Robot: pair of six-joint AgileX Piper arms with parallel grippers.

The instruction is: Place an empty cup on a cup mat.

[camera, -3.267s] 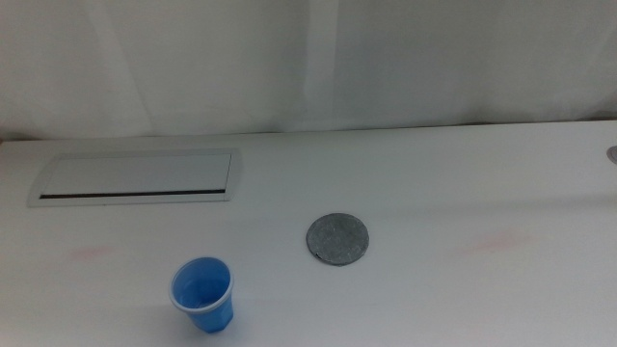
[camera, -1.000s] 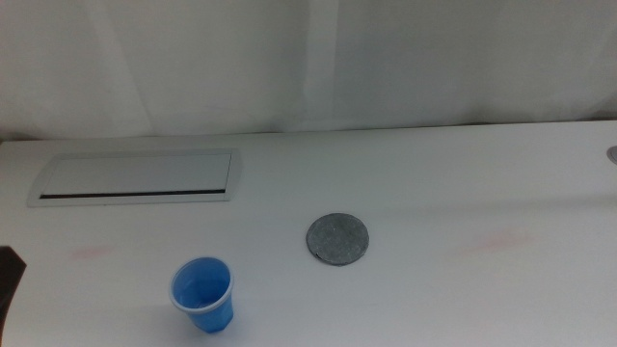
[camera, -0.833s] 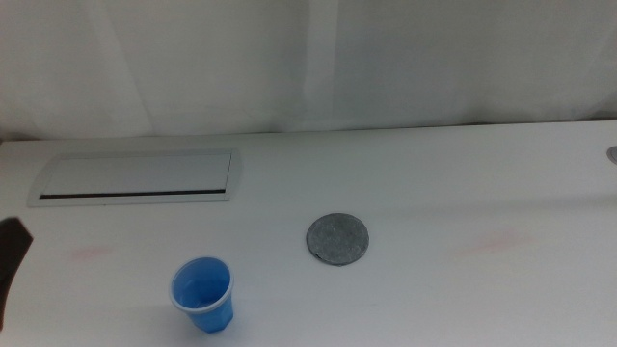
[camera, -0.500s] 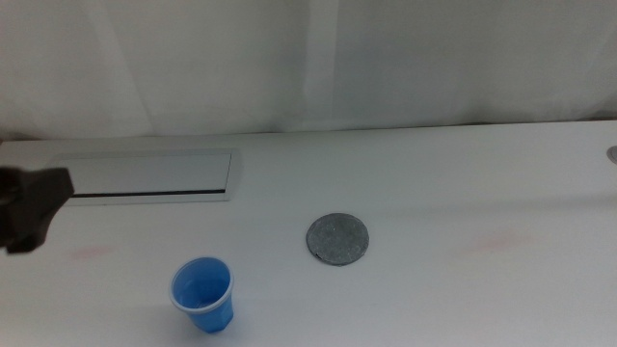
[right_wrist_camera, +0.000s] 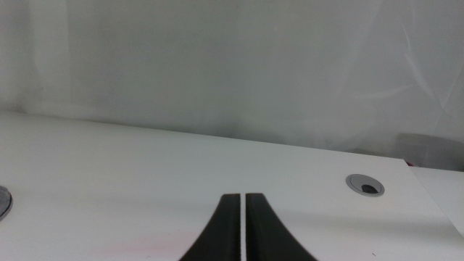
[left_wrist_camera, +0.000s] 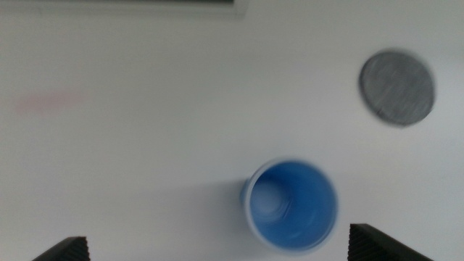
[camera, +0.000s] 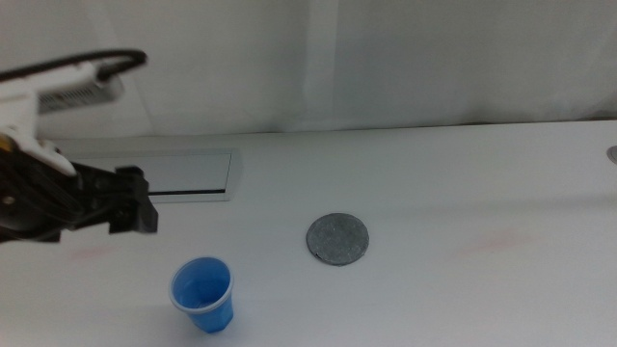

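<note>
The blue cup stands upright and empty near the table's front left; the left wrist view looks down into the cup. To its right and a little farther back, the grey round cup mat lies flat with nothing on it, and the left wrist view also shows the mat. My left gripper hovers above the table to the cup's left and behind it. Its jaws are open wide, only their tips showing at the corners of the left wrist view, around the left gripper. My right gripper is shut, holds nothing and is out of the middle view.
A long white panel with a dark slot lies at the back left, partly behind the left arm. A round cable hole sits near the table's right edge. A white curtain backs the table.
The left arm has come in from the left edge and moved right and up toward the cup. The cup and the mat have not moved.
</note>
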